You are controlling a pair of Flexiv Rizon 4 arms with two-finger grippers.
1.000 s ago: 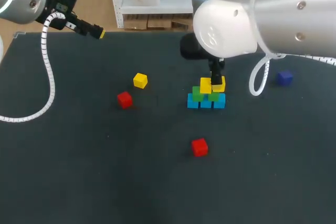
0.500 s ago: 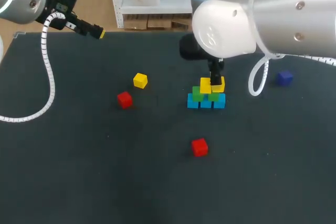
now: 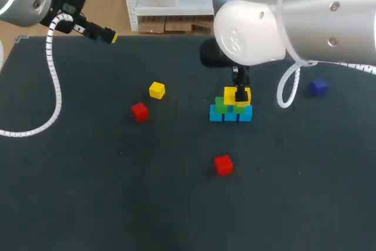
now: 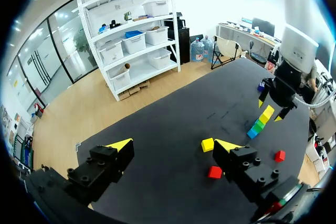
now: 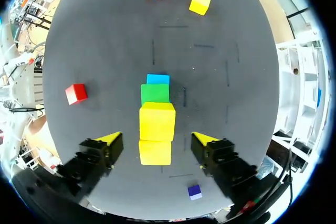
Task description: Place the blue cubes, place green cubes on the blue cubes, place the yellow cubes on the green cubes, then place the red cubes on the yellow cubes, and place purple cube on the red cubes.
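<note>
The right gripper (image 5: 156,141) hangs directly over the stack, fingers spread and pinching nothing. Two yellow cubes (image 5: 157,121) sit under and between the tips without touching them, on the green cubes (image 5: 155,94), which rest on the row of blue cubes (image 3: 230,115).

Judgement: this is the yellow layer, and the release looks done. To finish it well, lift straight up along the finger axis with no sideways drift, because the tips flank the top cubes and a nudge could slide them off the green layer. Check that both yellows sit square on the green before leaving.

The loose yellow cube (image 3: 157,90) lies well apart from the stack on the left arm's side, near a red cube (image 3: 139,111). The second red cube (image 3: 223,164) is nearer the robot, and the purple cube (image 3: 318,87) lies off to the right.

The left gripper (image 4: 173,145) sits at the table's far left corner, fingers wide apart and empty.

The table (image 3: 88,192) is dark, matte and flat, with faint scuff lines near the stack in the right wrist view.
</note>
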